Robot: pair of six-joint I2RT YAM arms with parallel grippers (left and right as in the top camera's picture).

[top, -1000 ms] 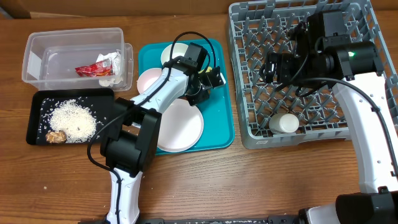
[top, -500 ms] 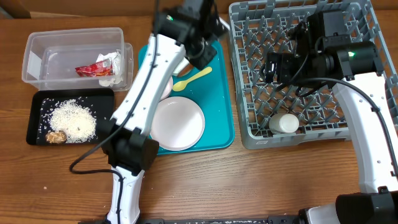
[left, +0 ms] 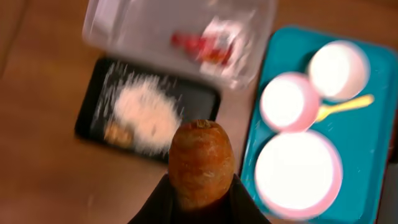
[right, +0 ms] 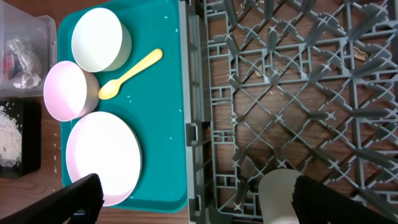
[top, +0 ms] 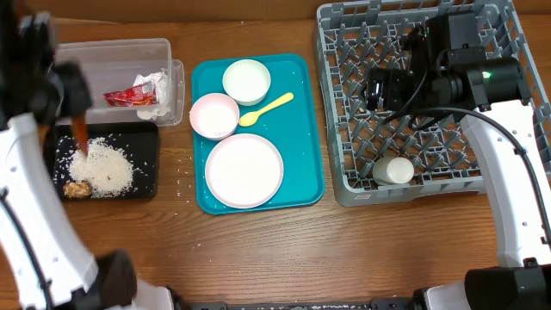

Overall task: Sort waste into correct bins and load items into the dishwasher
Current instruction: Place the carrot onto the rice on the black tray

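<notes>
The carrot stick [left: 200, 162] is a short orange-brown piece with a rough, darker cut tip, pinched at its upper end between the fingers of the left end effector [left: 200, 202]. In the overhead view it hangs over the far-left corner of the black tray [top: 145, 176], just above the heap of rice [top: 103, 168], with the brown lump [top: 77, 188] nearer. The step in hand looks like dropping food waste. The next move calls for spreading the fingers while the stick is inside the tray's rim, not over the clear tub [top: 52, 77] just beyond, which holds the red wrapper [top: 125, 95].

To the right, two bowls, the plate [top: 244, 170] and the yellow spoon [top: 265, 108] wait on the teal tray [top: 301, 129]. The right end effector [right: 196, 186] hangs spread wide over the grey rack [top: 344, 172], where only the cup [top: 392, 170] lies.
</notes>
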